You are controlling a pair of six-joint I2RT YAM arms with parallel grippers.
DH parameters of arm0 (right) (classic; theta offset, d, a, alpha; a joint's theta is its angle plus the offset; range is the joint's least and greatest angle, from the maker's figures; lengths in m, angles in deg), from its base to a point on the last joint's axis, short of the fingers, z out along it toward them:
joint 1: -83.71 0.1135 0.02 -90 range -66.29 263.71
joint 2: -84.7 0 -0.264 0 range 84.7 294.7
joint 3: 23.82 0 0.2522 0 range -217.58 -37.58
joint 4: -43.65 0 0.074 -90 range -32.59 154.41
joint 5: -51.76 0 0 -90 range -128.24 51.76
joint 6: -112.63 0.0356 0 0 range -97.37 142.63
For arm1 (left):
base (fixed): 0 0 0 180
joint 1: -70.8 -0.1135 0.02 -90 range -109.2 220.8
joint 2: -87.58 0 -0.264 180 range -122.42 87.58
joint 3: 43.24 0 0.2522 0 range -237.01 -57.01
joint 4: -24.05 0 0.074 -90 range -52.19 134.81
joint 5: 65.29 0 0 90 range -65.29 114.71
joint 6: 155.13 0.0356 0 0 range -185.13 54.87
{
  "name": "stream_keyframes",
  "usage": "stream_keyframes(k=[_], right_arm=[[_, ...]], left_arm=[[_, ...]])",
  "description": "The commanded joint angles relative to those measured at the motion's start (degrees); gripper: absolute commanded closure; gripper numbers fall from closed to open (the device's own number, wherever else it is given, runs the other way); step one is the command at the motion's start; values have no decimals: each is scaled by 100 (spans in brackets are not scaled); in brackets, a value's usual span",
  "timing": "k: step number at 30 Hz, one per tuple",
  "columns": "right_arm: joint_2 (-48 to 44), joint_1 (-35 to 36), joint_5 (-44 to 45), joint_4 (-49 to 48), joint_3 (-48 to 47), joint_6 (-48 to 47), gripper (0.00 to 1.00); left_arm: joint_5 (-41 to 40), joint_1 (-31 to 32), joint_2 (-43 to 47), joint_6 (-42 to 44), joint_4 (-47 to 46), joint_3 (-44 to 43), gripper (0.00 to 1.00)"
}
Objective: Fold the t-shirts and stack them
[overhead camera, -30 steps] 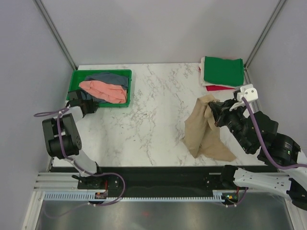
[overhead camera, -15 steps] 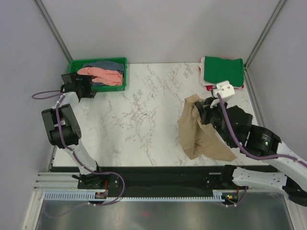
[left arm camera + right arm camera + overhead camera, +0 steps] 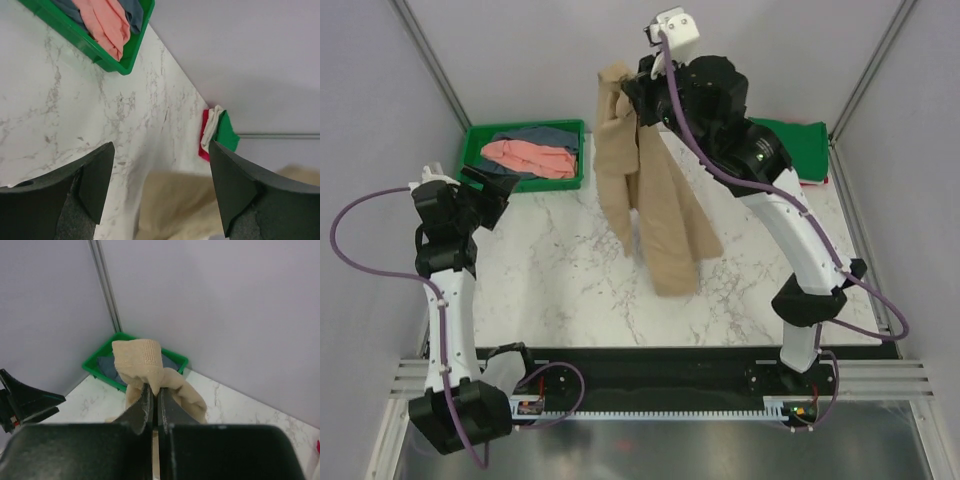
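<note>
High above the table (image 3: 560, 270), the right pincer (image 3: 625, 92) is pressed tight on the top edge of the tan shirt (image 3: 655, 210). The shirt hangs down from this pincer in long folds. Its bottom end is over the middle of the table, and I cannot tell if it touches the top. In the right wrist view, a lump of tan cloth (image 3: 137, 357) pokes up past the two shut fingers (image 3: 146, 407).

Below the right pincer and off to its left sits a green tray (image 3: 475, 150) at the back of the table. A pink shirt (image 3: 530, 158) lies in it on top of a grey-blue shirt (image 3: 535, 135). Off to the right pincer's other side, partly hidden by the arm, a dark green shirt (image 3: 795, 145) lies folded flat at the far corner.

Just beside the tray's near corner, the left pincer (image 3: 490, 205) has its fingers spread wide, with nothing between them. In the left wrist view, the tray (image 3: 112, 64) is ahead of this pincer (image 3: 161, 145) and to its left. The tan shirt (image 3: 175, 200) shows low between its fingers. Far across the table from it, the dark green shirt (image 3: 227, 135) sits on a red shirt (image 3: 205, 137).
</note>
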Motion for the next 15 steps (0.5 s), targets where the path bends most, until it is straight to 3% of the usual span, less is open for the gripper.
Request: stream_keyframes(k=[1, 2, 4, 5, 7, 8, 10, 11, 12, 13, 14, 15], right_arm=[[-774, -32, -333, -455, -613, -244, 100], [-1569, -32, -192, -1093, 750, -243, 100], [-2286, -85, 106, -1502, 1988, -191, 100], [-2924, -103, 569, -1677, 3116, -156, 100], [-3560, -207, 1098, -1863, 4326, -77, 100], [-4199, -347, 1580, -2064, 5567, -42, 100], [-4756, -592, 2398, -2197, 6743, 160, 96], [-5168, -769, 2759, -2119, 7749, 605, 86], [-5346, -962, 3267, -1997, 8212, 931, 37], [-5504, -1451, 3272, -1726, 8626, 1361, 9], [-5758, -1752, 3124, -1593, 9369, 1713, 2], [-5848, -2103, 2514, -1470, 9664, 2326, 2]], left_arm=[[-295, -10, 628, 1473, 1099, -377, 17], [-322, -1, 762, 1544, 1205, -413, 17], [-322, -19, 1121, 1711, 1355, -378, 16], [-313, -10, 1210, 1738, 1381, -317, 16], [-252, -10, 1360, 1834, 1513, -264, 16], [-208, -10, 1456, 1904, 1635, -185, 16], [-173, -10, 1562, 1975, 1733, -158, 16], [-155, -10, 1720, 2001, 1768, -62, 17], [-146, -10, 1808, 2028, 1786, -1, 17], [-146, -10, 1922, 2037, 1795, 157, 17], [-146, -10, 2010, 2045, 1803, 228, 16], [-129, -10, 2159, 2098, 1804, 298, 16]])
